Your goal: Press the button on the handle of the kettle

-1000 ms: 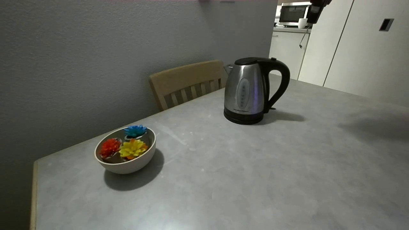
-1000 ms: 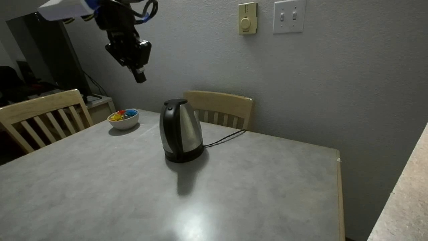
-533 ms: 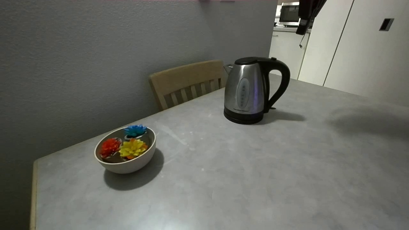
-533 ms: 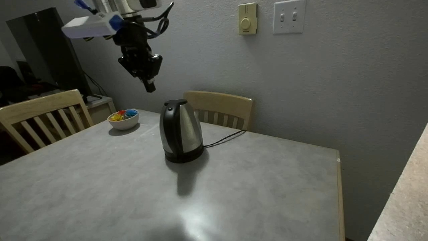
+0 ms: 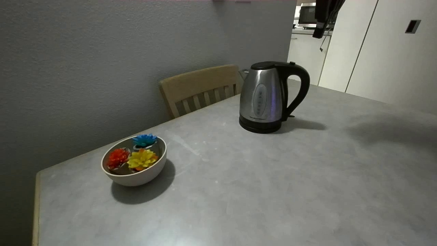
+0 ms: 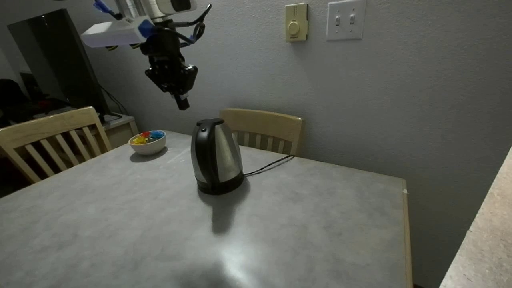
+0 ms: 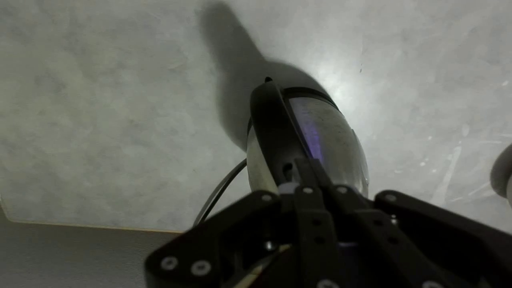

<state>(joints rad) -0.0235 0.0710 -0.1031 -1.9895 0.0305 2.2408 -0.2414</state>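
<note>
The steel kettle stands upright on the grey table in both exterior views. Its black loop handle faces the camera in an exterior view. A small black button sits on top of the handle; it shows in an exterior view. My gripper hangs above the kettle, apart from it. Its fingertips point down. In the wrist view the gripper is shut with nothing between its fingers. The button shows just left of the tips, partly hidden by the gripper.
A white bowl with several artificial flowers stands on the table. The kettle's cord runs to the table's back edge. A wooden chair stands behind the kettle, before the grey wall. Another chair stands at the table's far left.
My gripper has come down and closer to the kettle, moving left or right depending on the exterior view. In the last half second it has moved only slightly. The kettle has not moved.
</note>
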